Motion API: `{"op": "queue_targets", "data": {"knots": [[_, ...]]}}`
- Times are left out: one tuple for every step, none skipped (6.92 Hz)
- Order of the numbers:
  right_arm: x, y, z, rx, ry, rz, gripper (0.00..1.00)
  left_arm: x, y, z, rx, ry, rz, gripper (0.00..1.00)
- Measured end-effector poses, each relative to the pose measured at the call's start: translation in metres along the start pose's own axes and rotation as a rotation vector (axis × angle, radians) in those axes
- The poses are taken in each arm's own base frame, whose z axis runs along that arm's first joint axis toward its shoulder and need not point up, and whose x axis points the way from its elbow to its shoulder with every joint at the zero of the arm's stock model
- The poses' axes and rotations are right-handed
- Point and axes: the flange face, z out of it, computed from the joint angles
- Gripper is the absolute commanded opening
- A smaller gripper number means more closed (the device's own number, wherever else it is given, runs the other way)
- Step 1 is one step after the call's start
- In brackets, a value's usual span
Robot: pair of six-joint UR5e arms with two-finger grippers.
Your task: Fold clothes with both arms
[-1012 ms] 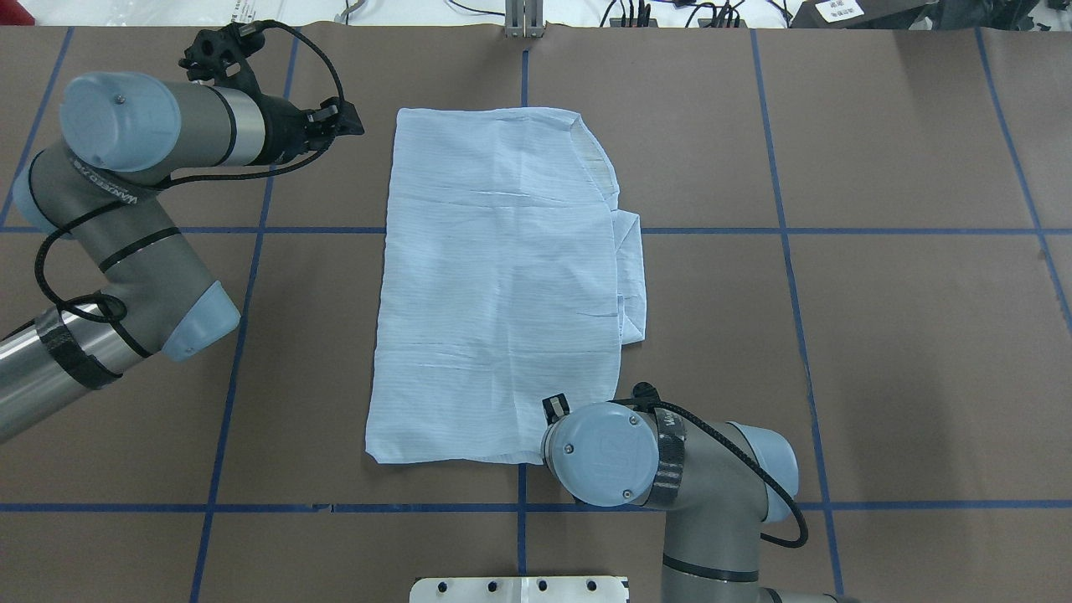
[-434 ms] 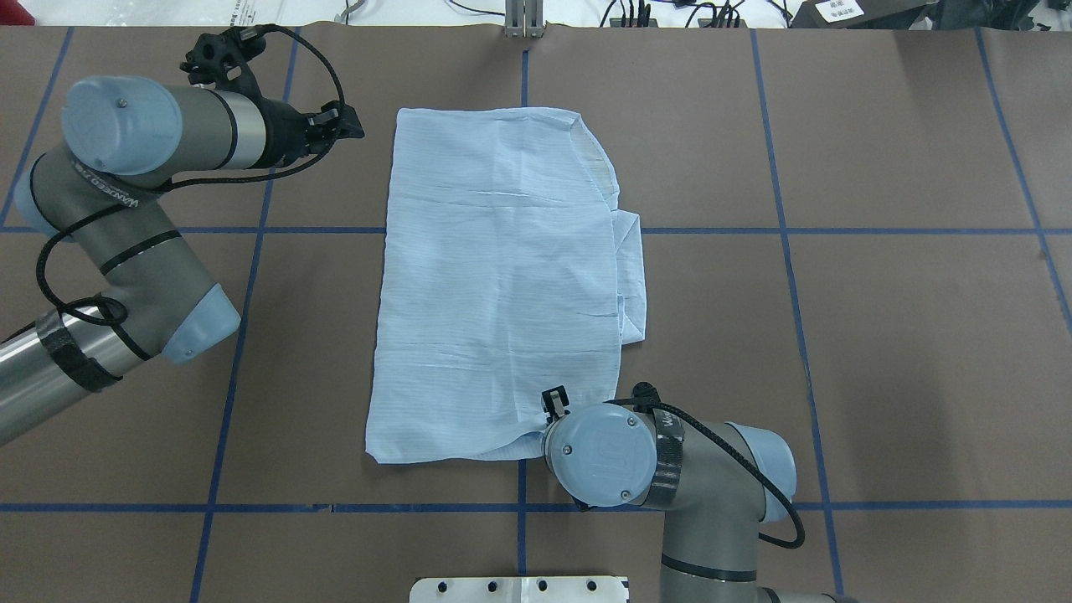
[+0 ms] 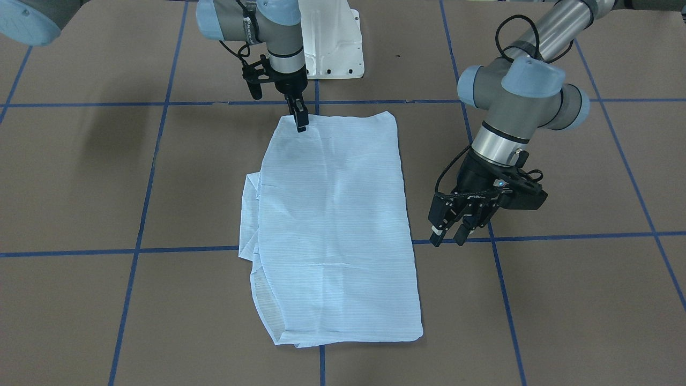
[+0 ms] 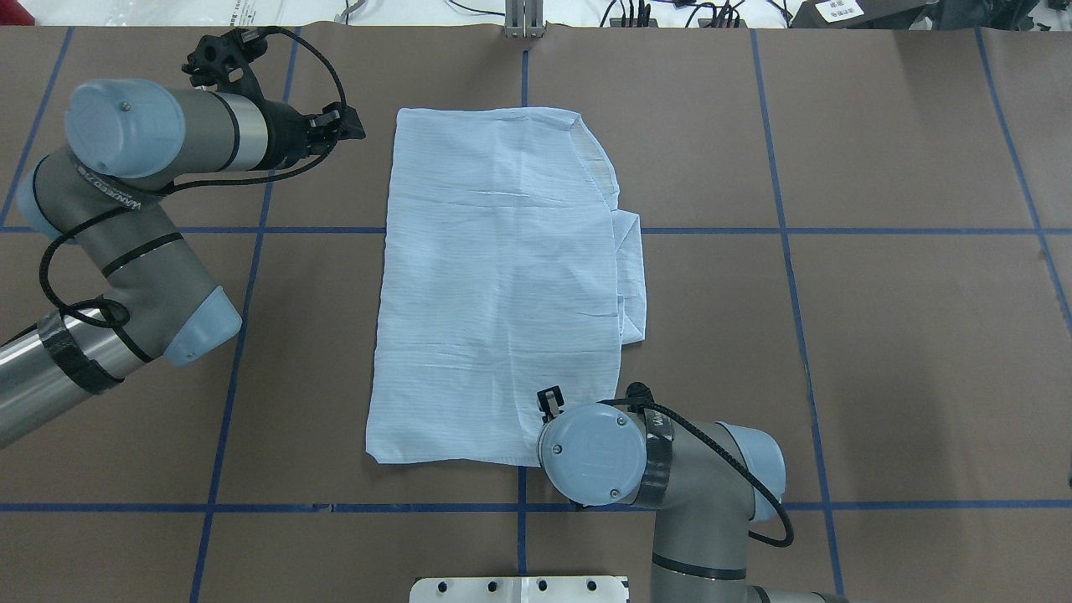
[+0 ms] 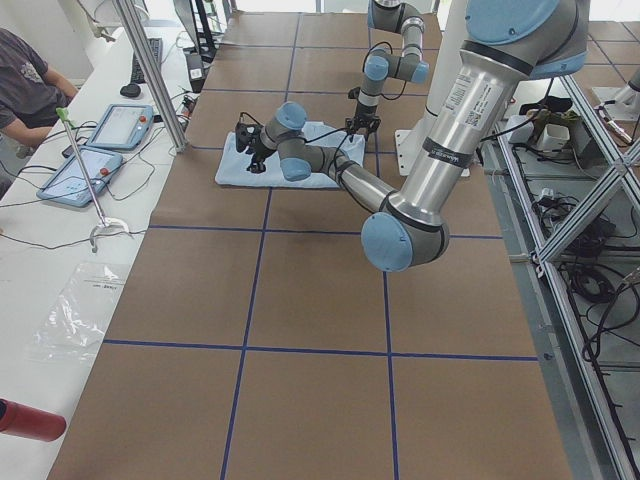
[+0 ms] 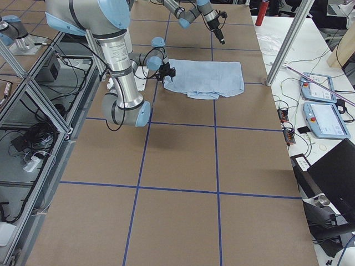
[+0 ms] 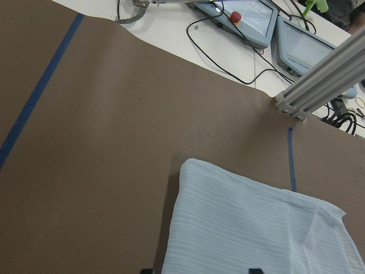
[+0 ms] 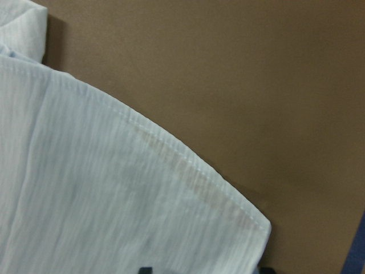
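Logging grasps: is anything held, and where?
Nothing appears held. Left gripper hangs open beside the shirt; right gripper sits open over its robot-side hem.

One corner of the shirt [image 4: 502, 276] beneath the right arm [image 4: 595, 455] (right gripper [image 3: 301, 124] barely visible overhead)

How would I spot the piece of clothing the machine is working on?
Look at the big brown table crossed by blue tape lines. Near its middle lies a shirt folded into a long rectangle. Unlike the hard grey left arm and right arm beside it, it is soft, pale blue and finely striped.
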Motion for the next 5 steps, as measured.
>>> {"op": "queue_targets", "data": {"knots": [[-0.0011,0.0028,0.0031,0.004,0.003,-0.001,0.54,0.0002,0.0007,0.0004,0.002,0.000,0.001,0.64],[-0.0013,0.0038,0.0045,0.006,0.007,-0.001,0.06,0.0003,0.0011,0.0006,0.004,-0.001,0.001,0.64],[-0.0010,0.0039,0.0052,0.007,0.011,-0.001,0.00,0.0003,0.0014,0.0007,0.004,-0.001,0.001,0.64],[-0.0008,0.0040,0.0052,0.007,0.014,-0.001,0.00,0.0003,0.0014,0.0008,0.004,-0.001,0.001,0.64],[-0.0008,0.0044,0.0042,0.004,0.015,-0.001,0.00,0.0003,0.0014,0.0007,0.004,-0.001,0.001,0.64]]}}
